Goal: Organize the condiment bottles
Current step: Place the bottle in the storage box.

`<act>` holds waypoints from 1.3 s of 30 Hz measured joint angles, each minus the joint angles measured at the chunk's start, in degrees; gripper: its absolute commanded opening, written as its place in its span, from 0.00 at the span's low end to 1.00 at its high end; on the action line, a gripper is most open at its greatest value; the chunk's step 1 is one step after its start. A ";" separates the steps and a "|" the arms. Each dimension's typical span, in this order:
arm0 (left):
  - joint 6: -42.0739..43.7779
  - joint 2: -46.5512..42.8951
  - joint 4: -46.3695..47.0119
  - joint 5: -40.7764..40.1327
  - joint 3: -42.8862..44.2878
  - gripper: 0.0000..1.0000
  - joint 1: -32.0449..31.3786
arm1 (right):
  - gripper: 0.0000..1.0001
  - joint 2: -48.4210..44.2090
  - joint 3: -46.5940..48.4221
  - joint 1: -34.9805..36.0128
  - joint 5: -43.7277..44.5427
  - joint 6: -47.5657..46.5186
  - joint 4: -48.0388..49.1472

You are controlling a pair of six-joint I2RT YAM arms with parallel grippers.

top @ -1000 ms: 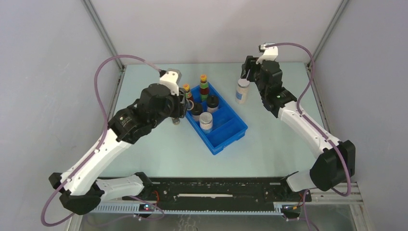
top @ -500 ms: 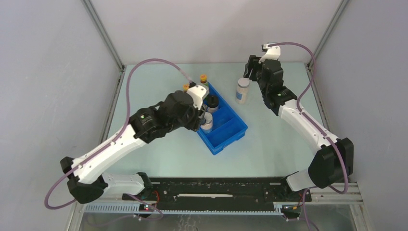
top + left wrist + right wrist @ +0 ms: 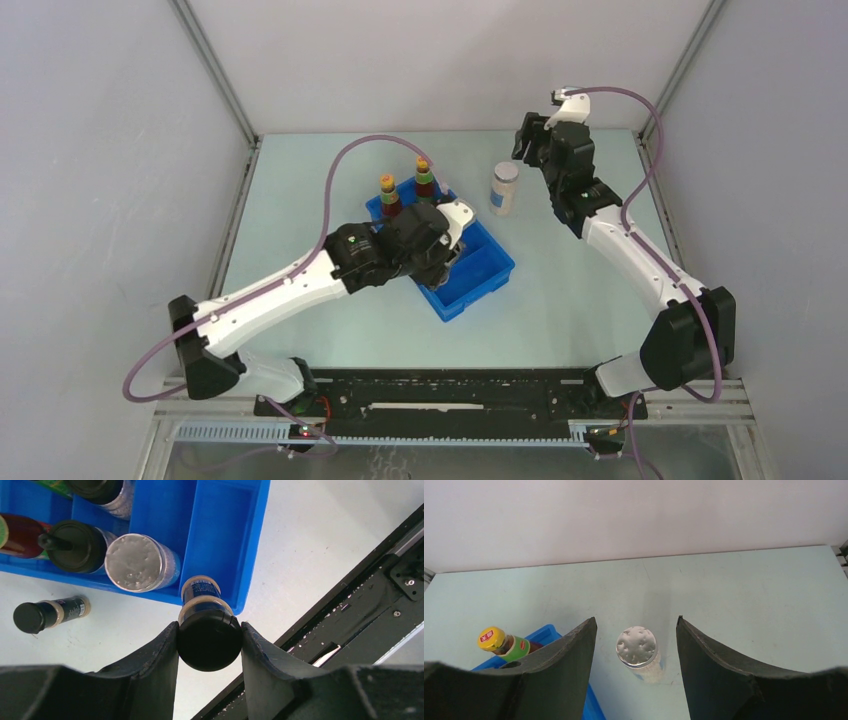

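- A pale green bench lies between plain grey walls, and a blue tray sits slantwise near its middle.
- My left pincer is pinching a black-lidded spice jar by its lid, one finger pressed to each side.
- That jar hangs over the tray's outer wall, beside the bare end compartment. I cannot tell whether its base touches anything.
- My right pincer is spread wide and touches nothing.
- A pale jar with a dimpled silver top stands on the bench beyond the tray. It shows between my right fingers, apart from both.
- Two dark-red bottles with coloured tops stand at the tray's far end.
- Inside the tray a second silver-topped jar stands just beside a black-lidded jar, next to the bare compartment.
- Another small black-capped jar sits on the bench just outside the tray's long wall.
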 measured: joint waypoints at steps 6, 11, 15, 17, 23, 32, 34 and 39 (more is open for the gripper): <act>0.48 3.80 0.04 0.74 0.66 0.00 -0.81 | 0.68 0.00 0.00 -0.57 -0.35 0.00 -0.13; 1.29 5.90 0.17 1.18 0.85 0.00 -0.90 | 0.68 0.00 -0.02 -1.18 -0.59 0.02 -0.11; 1.40 7.06 0.59 1.25 0.87 0.00 -0.90 | 0.68 0.00 -0.57 -1.53 -0.79 0.04 0.02; 1.55 7.69 0.83 1.36 0.87 0.00 -0.90 | 0.68 0.00 -1.07 -1.70 -0.90 0.04 0.09; 1.81 8.72 2.27 2.16 0.85 0.00 -0.90 | 0.68 0.00 -1.79 -2.14 -1.22 0.15 0.11; 1.81 9.64 5.11 6.23 0.81 0.00 0.50 | 0.68 0.09 -1.79 -2.49 -1.44 0.26 0.13; 1.79 9.68 5.53 7.17 0.74 0.00 1.31 | 0.68 0.20 -1.79 -2.51 -1.49 0.26 0.20; 1.81 9.70 7.61 8.61 -0.24 0.00 3.58 | 0.68 0.83 -1.79 -2.69 -1.64 0.46 0.31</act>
